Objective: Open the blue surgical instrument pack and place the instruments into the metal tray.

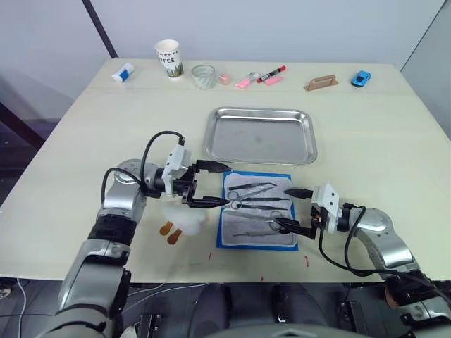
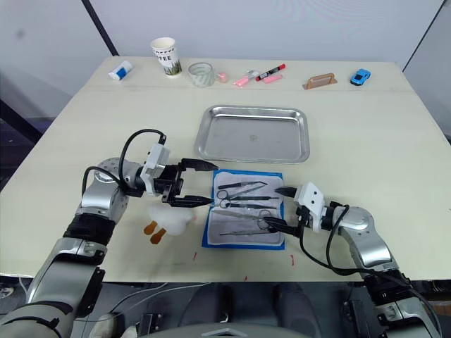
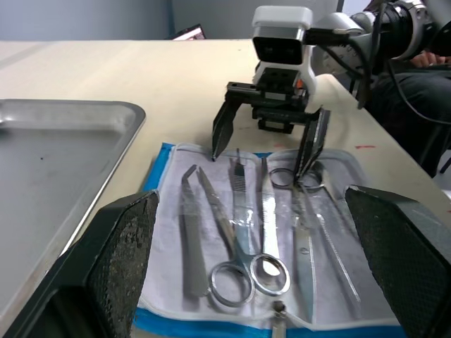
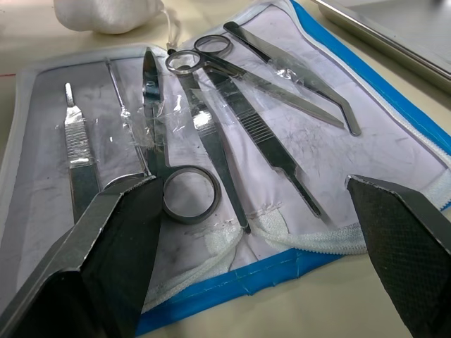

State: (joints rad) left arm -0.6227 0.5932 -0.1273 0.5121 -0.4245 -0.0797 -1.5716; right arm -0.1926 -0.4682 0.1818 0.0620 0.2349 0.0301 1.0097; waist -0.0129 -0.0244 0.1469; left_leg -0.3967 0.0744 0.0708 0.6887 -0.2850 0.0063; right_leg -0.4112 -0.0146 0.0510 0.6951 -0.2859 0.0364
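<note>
The blue surgical instrument pack [image 1: 248, 217] lies open and flat on the table, pale lining up, just in front of the metal tray [image 1: 259, 110]. The tray holds nothing. Several silver instruments [image 3: 232, 260], scissors, forceps and tweezers, lie side by side on the lining under clear straps. My left gripper [image 1: 227, 185] is open at the pack's left edge, its fingers [image 3: 127, 260] spread wide. At the pack's right edge my right gripper [image 1: 281, 207] is open too. One of its fingertips [image 4: 113, 232] hovers by a scissors ring [image 4: 189, 193].
A white wad [image 1: 189, 223] and two brown foot-like pieces lie left of the pack. Along the far edge stand a paper cup [image 1: 168, 58], a glass [image 1: 204, 76], markers [image 1: 271, 74], a brown block [image 1: 321, 83] and a blue toy car [image 1: 361, 78].
</note>
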